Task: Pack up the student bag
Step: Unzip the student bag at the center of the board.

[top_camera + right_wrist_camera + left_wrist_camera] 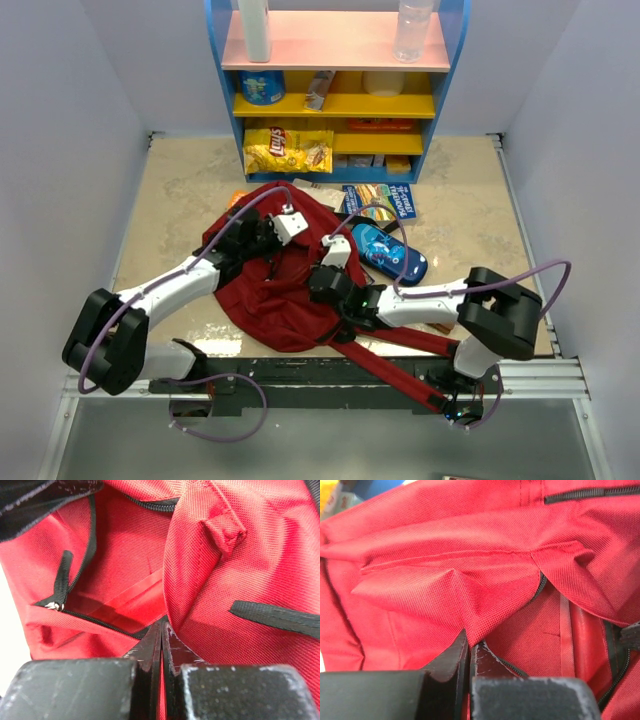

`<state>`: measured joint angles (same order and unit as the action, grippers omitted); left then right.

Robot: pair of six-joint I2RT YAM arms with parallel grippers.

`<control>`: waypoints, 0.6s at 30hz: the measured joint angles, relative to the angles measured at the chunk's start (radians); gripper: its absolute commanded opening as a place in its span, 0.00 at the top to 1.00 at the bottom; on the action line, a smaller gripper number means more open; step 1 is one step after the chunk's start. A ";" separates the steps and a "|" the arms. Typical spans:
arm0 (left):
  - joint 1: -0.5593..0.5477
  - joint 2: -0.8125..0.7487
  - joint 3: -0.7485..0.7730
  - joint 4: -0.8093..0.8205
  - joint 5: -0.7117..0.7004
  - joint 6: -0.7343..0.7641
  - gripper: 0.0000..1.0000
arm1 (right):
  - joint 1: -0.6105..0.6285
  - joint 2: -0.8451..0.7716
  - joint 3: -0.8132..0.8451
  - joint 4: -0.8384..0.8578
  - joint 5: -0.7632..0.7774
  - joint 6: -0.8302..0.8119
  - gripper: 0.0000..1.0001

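Shoulder straps (400,355) trail toward 5 o'clock. Student bag (270,300) slumped mid-table. Right gripper (162,630) pressed together, seemingly pinching bag fabric by zip (100,622). Left gripper (469,647) clamped on fold (470,605), bag's 11 o'clock. Pencil case (390,252) at 2 o'clock, shelf (340,105) at 12.

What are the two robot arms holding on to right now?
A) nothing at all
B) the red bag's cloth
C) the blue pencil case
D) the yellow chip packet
B: in the wrist views, the left end effector and the right end effector each pinch a fold of the red bag.
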<state>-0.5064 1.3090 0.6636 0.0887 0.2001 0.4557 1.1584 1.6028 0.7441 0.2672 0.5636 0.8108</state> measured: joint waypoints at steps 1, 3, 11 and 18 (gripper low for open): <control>0.000 -0.002 0.023 -0.031 0.004 0.000 1.00 | 0.000 -0.013 0.000 -0.012 0.003 -0.001 1.00; 0.000 -0.008 0.058 -0.083 0.014 -0.001 1.00 | 0.000 -0.049 0.000 -0.042 0.016 -0.004 0.93; 0.000 -0.084 0.151 -0.289 0.084 0.008 1.00 | -0.020 -0.287 0.076 -0.420 0.171 0.100 0.48; 0.000 -0.113 0.152 -0.363 0.089 0.037 1.00 | -0.037 -0.367 0.112 -1.023 0.242 0.585 0.20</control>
<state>-0.5064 1.1961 0.8158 -0.2745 0.2893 0.4931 1.1217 1.2358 0.8558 -0.7555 0.8059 1.3960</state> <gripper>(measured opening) 0.029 0.748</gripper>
